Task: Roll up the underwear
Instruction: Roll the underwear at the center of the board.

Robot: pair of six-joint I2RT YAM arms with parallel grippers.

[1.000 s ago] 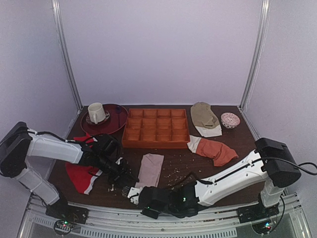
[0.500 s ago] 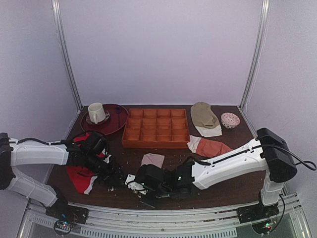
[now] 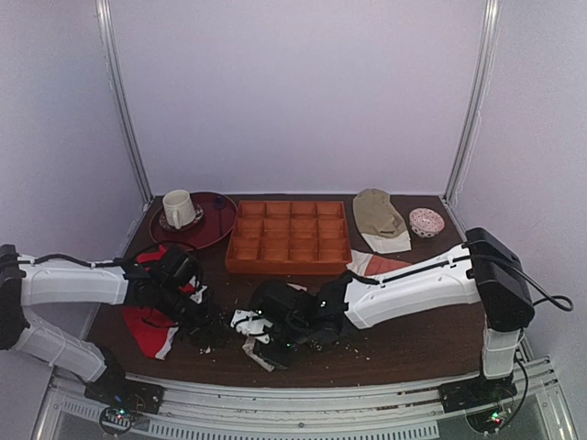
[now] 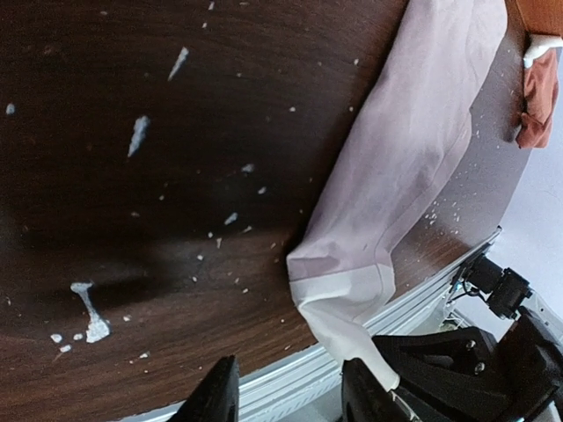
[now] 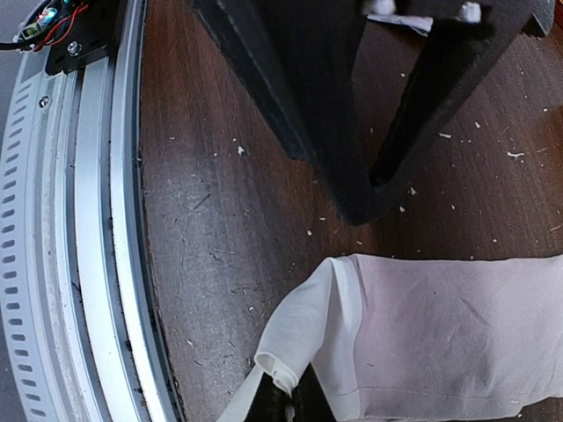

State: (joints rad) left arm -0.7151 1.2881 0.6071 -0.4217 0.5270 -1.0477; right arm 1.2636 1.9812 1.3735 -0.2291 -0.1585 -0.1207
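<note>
Underwear (image 4: 413,167) pinched by one corner near table (image 4: 114,229) edge

Pinkish cloth lies flat on the dark wood, its white waistband (image 5: 334,334) toward the metal rail (image 5: 88,220). The right gripper (image 5: 286,406) has its fingers pressed together on a raised corner of that band. The left gripper (image 4: 290,391) hovers just beside, fingers spread, holding nothing.

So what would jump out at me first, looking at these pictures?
At the front of the dark wooden table, the right gripper pinches the white waistband of the pinkish-beige cloth underwear, with the left gripper open beside it. Behind sits a bright orange compartmented tray, and back left a cream cup on a dark red plate.
</note>
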